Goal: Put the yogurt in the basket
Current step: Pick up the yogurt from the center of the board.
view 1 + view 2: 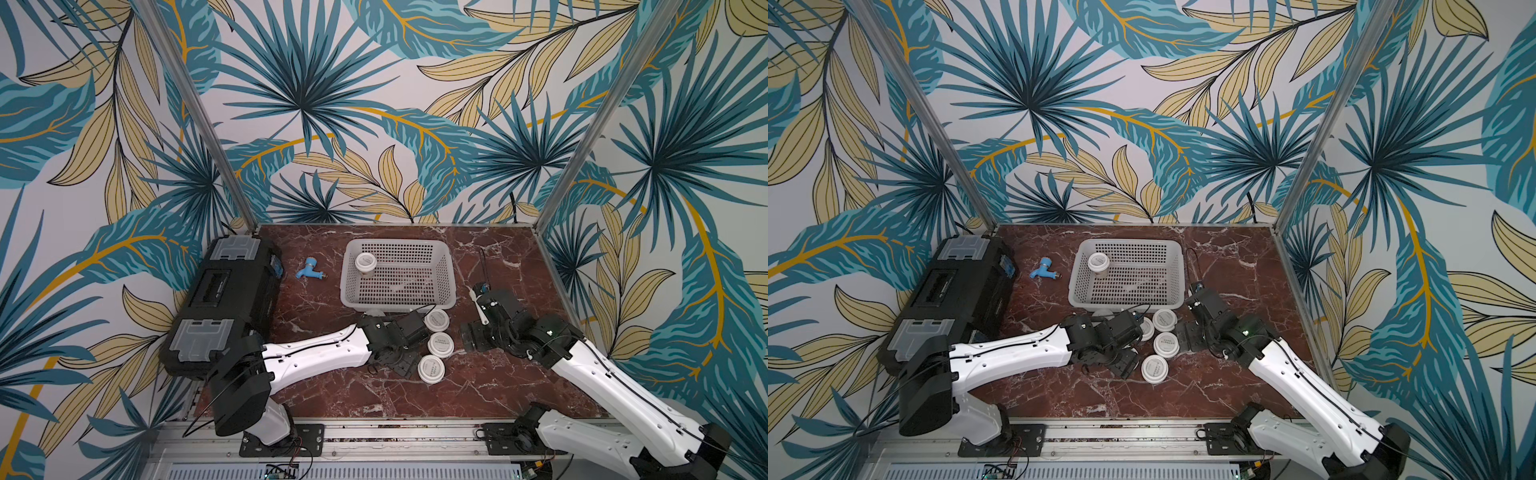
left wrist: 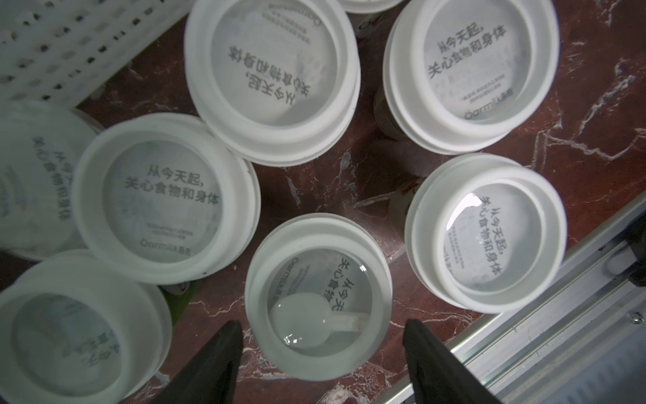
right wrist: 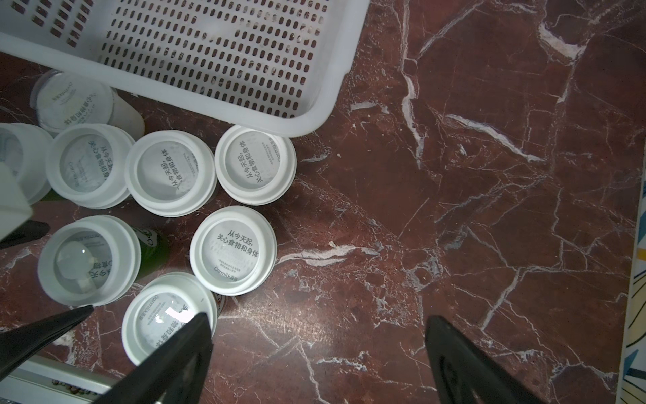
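target yogurt cup: upright on the table, straddled by the left gripper.
left gripper: jaws spread either side of it, slim gaps showing, no pinch yet; likely lining up a side grasp.
other cups: crowded just ahead of the fingers, leaving little room.
basket: beyond the cluster; holds a lone cup.
right gripper: spread wide over bare table beside the cluster, empty; probably parked clear.

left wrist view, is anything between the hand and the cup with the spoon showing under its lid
Nothing visible. The left hand is open and straddles that cup, with bare table showing in both gaps.
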Robot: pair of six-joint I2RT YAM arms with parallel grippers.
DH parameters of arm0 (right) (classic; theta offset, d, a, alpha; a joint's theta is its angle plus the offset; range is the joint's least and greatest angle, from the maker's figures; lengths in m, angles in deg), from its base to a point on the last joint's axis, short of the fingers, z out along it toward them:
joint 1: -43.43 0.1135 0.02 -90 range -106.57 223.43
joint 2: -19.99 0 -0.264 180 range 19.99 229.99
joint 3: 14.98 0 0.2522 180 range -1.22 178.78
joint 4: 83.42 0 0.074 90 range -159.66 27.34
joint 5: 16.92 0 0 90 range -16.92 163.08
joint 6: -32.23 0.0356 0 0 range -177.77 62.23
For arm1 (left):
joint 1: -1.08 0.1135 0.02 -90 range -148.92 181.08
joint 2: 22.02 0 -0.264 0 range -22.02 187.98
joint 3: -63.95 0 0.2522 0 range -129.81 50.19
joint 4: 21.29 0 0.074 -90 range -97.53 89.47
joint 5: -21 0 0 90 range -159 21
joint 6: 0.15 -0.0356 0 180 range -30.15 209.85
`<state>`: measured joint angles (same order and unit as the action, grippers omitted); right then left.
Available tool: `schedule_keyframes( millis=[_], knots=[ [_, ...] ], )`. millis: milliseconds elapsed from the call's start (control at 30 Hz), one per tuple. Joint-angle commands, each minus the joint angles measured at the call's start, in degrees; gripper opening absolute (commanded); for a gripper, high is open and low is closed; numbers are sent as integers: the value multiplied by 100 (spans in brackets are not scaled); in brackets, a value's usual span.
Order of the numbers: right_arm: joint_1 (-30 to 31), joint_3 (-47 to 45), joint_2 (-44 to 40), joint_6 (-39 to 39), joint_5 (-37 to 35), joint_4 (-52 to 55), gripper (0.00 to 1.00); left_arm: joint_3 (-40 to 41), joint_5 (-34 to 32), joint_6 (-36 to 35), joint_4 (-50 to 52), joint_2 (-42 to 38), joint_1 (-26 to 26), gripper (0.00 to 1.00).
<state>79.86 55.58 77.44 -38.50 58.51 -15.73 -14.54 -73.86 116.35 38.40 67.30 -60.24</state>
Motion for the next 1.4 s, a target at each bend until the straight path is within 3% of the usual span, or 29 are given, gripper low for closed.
schedule_keyframes(
  millis=[0,667,867,1367],
  knots=[
    [5,34,-26,-47,-44,130,100,-277,69,29,-111,123,-20,78],
    [4,8,-25,-63,-21,118,100,-347,-67,-8,-114,289,-15,74],
    [4,7,-34,-59,-12,120,100,-341,-85,-7,-102,354,-16,66],
    [-1,-2,-39,-65,15,122,100,-356,-85,4,-13,397,-16,77]
  ],
)
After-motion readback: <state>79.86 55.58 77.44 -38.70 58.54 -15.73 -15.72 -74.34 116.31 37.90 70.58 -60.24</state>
